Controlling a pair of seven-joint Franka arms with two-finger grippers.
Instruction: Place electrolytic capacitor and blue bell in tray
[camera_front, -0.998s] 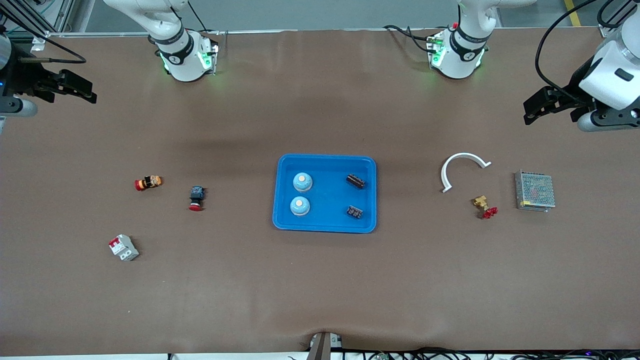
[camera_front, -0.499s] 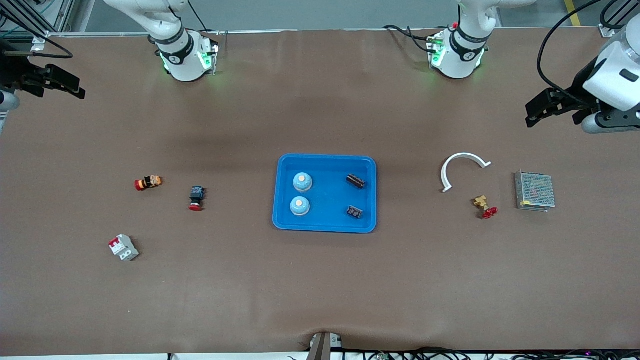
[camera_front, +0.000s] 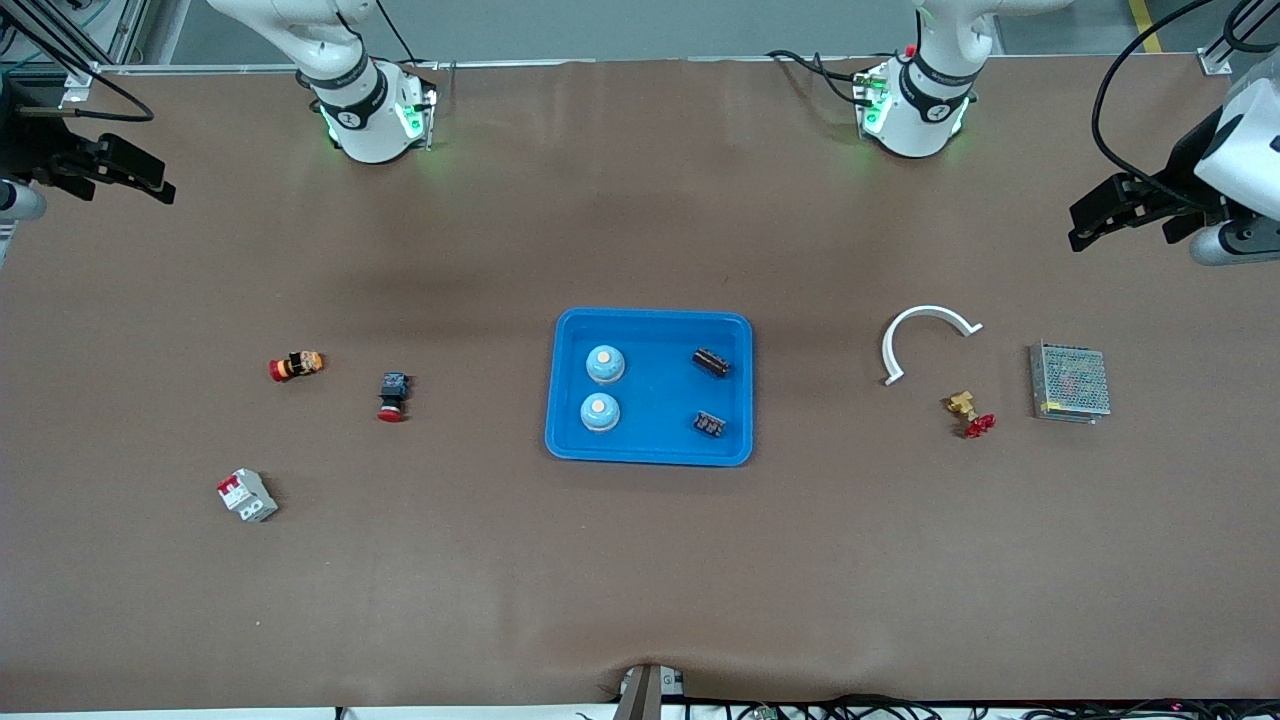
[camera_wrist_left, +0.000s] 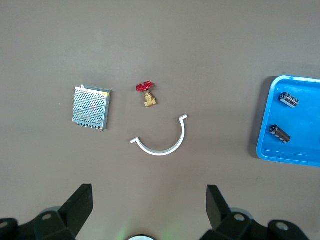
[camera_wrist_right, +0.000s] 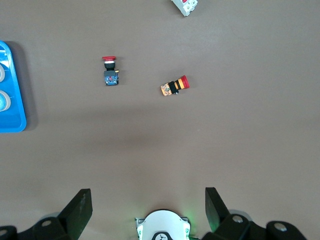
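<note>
Withdrawing toward table ends vs. a sec ago, left gripper (camera_front: 1090, 215) & right gripper (camera_front: 150, 180) are held wide open, empty. Both bells (camera_front: 604, 364) & capacitors (camera_front: 711, 362) are seen in tray (camera_front: 650, 455); task judged done.

Tray (camera_front: 650, 455): shallow bright-blue rectangular plastic, rounded corners, raised rim; flat on table, mid-table, well apart from left gripper (camera_front: 1095, 215) and right gripper (camera_front: 140, 175), roughly midway between them.

Blue bells, two: domed, light blue, pale button on top; upright in tray, at end toward right gripper. One (camera_front: 605, 363), second (camera_front: 599, 411) beside it.

Electrolytic capacitors, two: dark, small, lying on side in tray, at end toward left gripper. One (camera_front: 711, 362), other (camera_front: 709, 424).
</note>
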